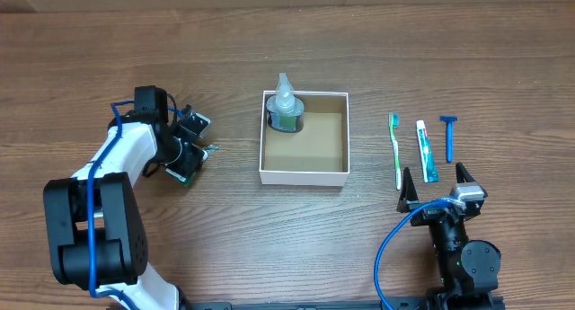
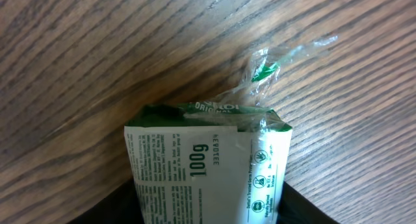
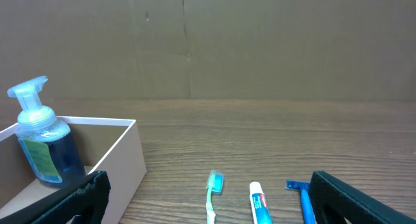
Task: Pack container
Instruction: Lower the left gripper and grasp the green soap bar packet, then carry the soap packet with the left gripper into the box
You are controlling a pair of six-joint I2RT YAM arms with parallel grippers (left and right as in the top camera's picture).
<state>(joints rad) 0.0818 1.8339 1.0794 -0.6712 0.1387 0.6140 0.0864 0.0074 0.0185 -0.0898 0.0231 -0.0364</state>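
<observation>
Green-and-white packet (image 2: 208, 171) sits clamped in the left gripper (image 1: 198, 146), just left of the container (image 1: 304, 176), which lies mid-table between both arms. The carry probably runs straight rightward. Right of the container, the right gripper (image 1: 436, 186) gapes wide, empty.

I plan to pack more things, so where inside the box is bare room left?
In the square white-walled cardboard box, the brown floor is bare along the right and front walls. It is crowded only at the far left corner, where the blue clear-plastic pump bottle stands.
</observation>
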